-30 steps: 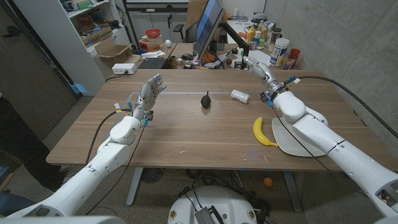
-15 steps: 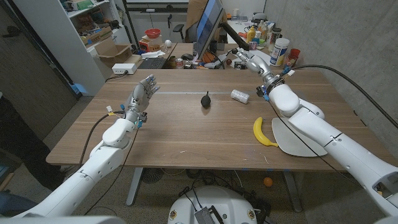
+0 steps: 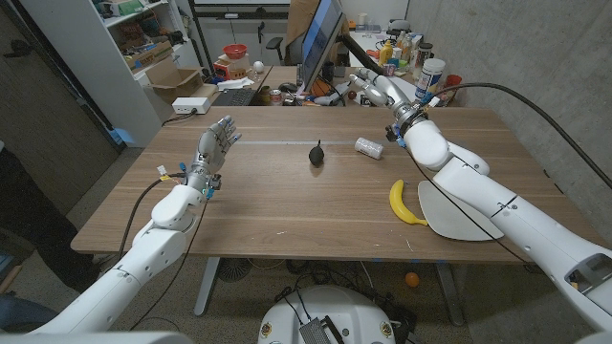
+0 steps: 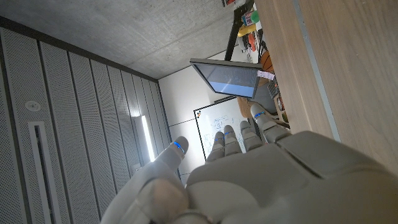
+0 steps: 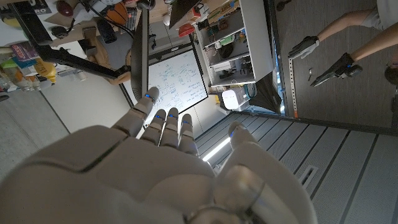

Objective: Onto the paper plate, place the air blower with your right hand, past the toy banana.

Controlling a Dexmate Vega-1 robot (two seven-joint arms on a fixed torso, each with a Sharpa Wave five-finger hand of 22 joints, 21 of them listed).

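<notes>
Lying mid-table, air blower (image 3: 316, 153) sits well apart from right hand's (image 3: 378, 88) spread, empty fingers (image 3: 360, 79).

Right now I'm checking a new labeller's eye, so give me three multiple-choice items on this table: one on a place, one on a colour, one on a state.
1. Where does the air blower lie?
A. on the paper plate
B. on the bare table, apart from the plate
C. in the right hand

2. What colour is the toy banana?
A. yellow
B. green
C. red

3. What state is the right hand in?
A. gripping the blower
B. pressing the banana
C. open, fingers apart, holding nothing

Answers:
1 B: the blower sits mid-table, well away from the paper plate.
2 A: the head view shows it yellow, beside the plate.
3 C: it is raised over the table's far edge with fingers spread and nothing in them.
</notes>
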